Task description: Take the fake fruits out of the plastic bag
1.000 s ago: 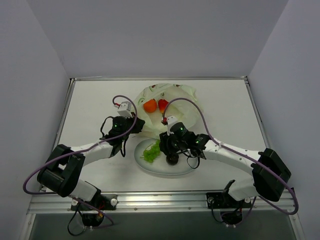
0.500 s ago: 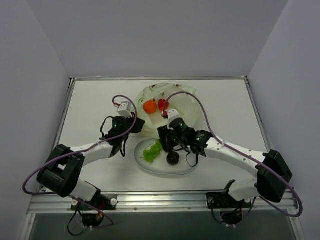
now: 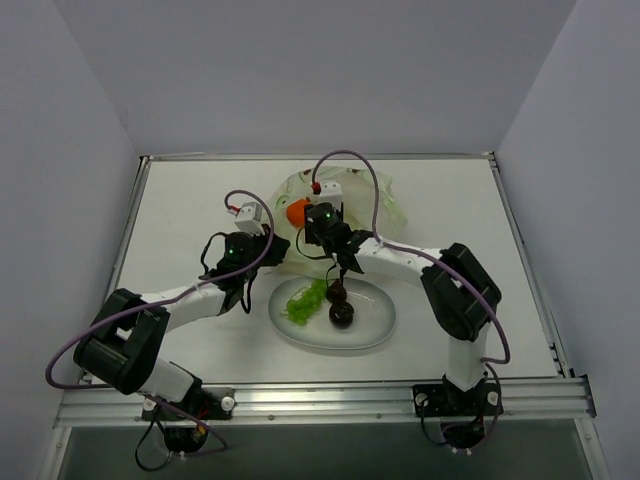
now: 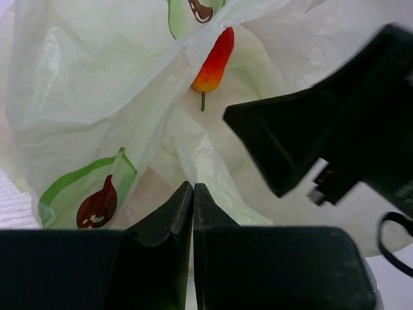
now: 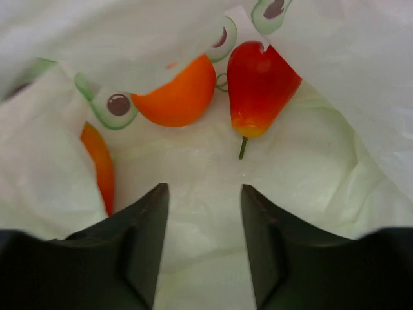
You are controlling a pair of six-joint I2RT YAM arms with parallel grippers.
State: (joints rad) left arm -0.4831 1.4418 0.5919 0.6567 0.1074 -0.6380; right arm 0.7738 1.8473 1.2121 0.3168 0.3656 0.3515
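The plastic bag (image 3: 372, 200) lies at the back centre, its mouth facing the arms. My left gripper (image 4: 193, 187) is shut on the bag's near edge (image 4: 97, 116) and shows in the top view (image 3: 268, 250). My right gripper (image 5: 201, 194) is open and empty inside the bag's mouth, also seen from above (image 3: 320, 225). Ahead of it lie the round orange (image 5: 177, 93), the red strawberry-like piece (image 5: 258, 87) and the orange-red oval (image 5: 98, 165), which is partly hidden by a fold. The green grape bunch (image 3: 303, 300) and two maroon balls (image 3: 343, 315) lie on the white plate (image 3: 378, 322).
The right arm's black gripper body (image 4: 335, 123) fills the right of the left wrist view, close to my left fingers. The plate sits just in front of the bag, between the two arms. White walls enclose the table on three sides.
My right gripper has left the plate and moved back and to the left into the bag's mouth. A second maroon ball now lies on the plate. The left gripper has not moved.
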